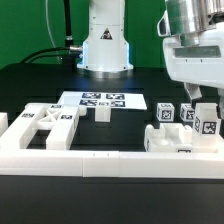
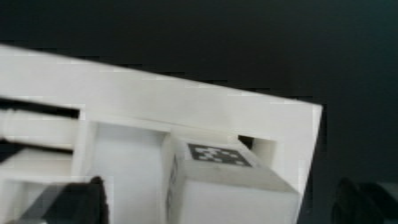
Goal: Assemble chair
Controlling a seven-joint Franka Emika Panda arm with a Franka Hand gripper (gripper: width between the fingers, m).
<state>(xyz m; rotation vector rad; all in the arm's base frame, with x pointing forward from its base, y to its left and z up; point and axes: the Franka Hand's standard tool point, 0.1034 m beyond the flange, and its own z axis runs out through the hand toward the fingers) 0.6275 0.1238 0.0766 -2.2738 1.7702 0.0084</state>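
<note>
Now, tool [image 2: 222,198] spread astride chair block [image 2: 221,158]

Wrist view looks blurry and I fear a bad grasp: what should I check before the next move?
1. Gripper over the tagged chair parts at the exterior view's right: ok.
2. Jaws apart: ok, dark tips show on either side in the wrist view.
3. Tagged block lies between the jaws: ok.
4. Jaws touching the block: cannot tell.
5. Wrist picture sharp: not ok, blurred.
6. X-braced frame well away from the gripper: ok.
</note>
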